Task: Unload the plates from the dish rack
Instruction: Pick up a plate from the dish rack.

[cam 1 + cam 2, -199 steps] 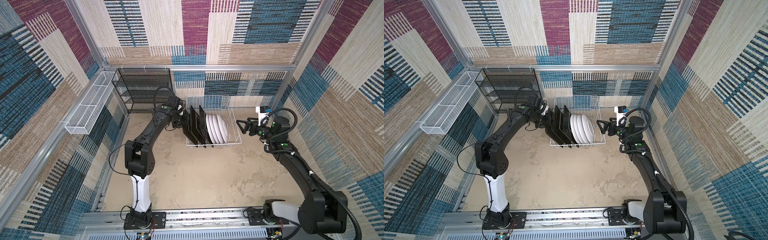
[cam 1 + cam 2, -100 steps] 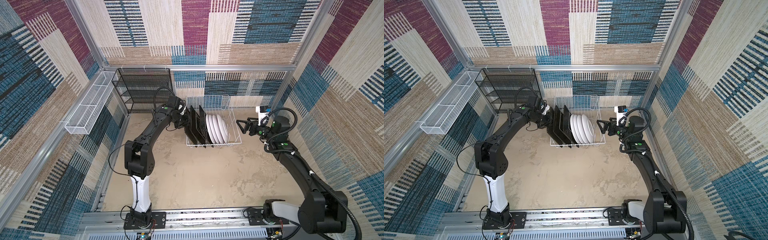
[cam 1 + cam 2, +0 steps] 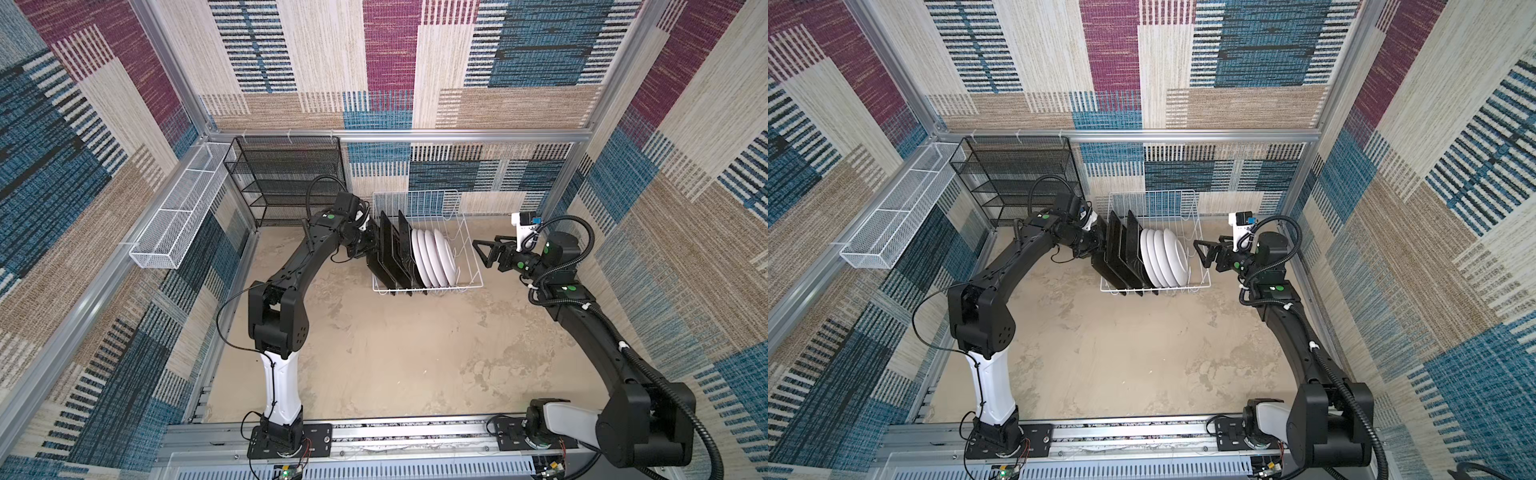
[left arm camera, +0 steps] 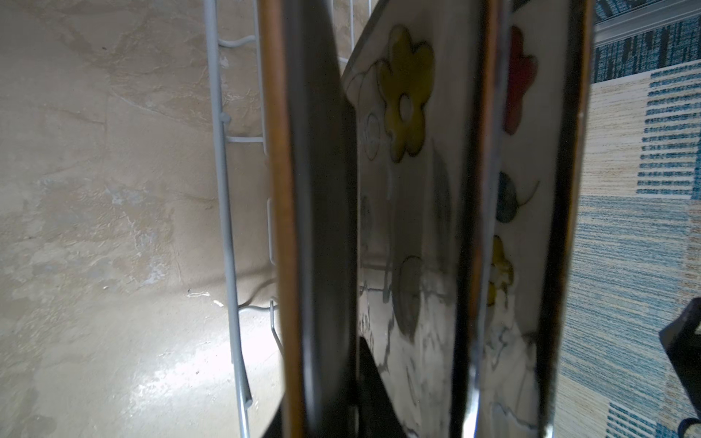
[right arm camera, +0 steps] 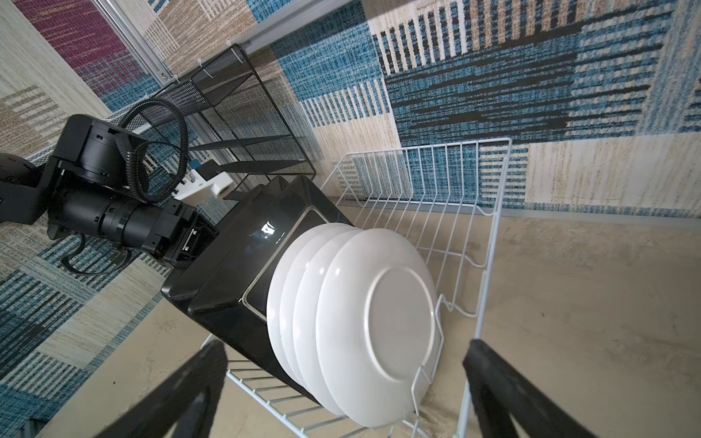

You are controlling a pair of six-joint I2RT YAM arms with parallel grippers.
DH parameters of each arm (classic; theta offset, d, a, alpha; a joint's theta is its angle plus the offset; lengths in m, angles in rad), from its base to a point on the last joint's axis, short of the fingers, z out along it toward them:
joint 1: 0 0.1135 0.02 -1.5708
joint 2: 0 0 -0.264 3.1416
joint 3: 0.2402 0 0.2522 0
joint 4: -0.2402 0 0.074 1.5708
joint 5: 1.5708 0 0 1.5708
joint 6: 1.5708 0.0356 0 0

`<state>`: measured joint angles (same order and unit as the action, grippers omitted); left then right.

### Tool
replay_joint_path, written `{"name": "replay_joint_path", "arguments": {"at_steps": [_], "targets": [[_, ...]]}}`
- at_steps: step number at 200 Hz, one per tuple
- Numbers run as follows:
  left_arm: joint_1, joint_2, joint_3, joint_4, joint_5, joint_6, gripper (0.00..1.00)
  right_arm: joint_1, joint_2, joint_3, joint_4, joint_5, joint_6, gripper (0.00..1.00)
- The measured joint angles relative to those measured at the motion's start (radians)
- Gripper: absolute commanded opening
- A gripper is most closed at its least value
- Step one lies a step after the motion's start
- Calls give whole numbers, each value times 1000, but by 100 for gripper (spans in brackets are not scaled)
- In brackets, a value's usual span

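Left gripper (image 3: 367, 246) looks clamped on the rim of the leftmost square plate (image 3: 380, 266), which tilts in the rack (image 3: 415, 193) at far centre. Right gripper (image 3: 480, 253) is wide apart, just right of the rack. Round plates (image 3: 434, 257) stand upright. Likely glazed, stiff, heavyish, slippery and breakable: pinch the rim and lift clear of the tines.

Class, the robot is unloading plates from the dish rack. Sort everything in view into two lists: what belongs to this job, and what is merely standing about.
Belongs to the job: dish rack; square plates; round plates; left gripper, shut on the end square plate; right gripper, open.

Standing about: black mesh shelf unit; white mesh basket.
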<state>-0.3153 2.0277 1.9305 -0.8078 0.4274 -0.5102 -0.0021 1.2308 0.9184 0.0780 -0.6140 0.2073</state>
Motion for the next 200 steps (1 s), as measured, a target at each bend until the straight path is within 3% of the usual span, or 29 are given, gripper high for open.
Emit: {"name": "replay_joint_path", "arguments": {"at_steps": [200], "targets": [[24, -140, 37, -114, 9, 17, 0, 0, -8, 41, -22, 11, 5, 100]]}}
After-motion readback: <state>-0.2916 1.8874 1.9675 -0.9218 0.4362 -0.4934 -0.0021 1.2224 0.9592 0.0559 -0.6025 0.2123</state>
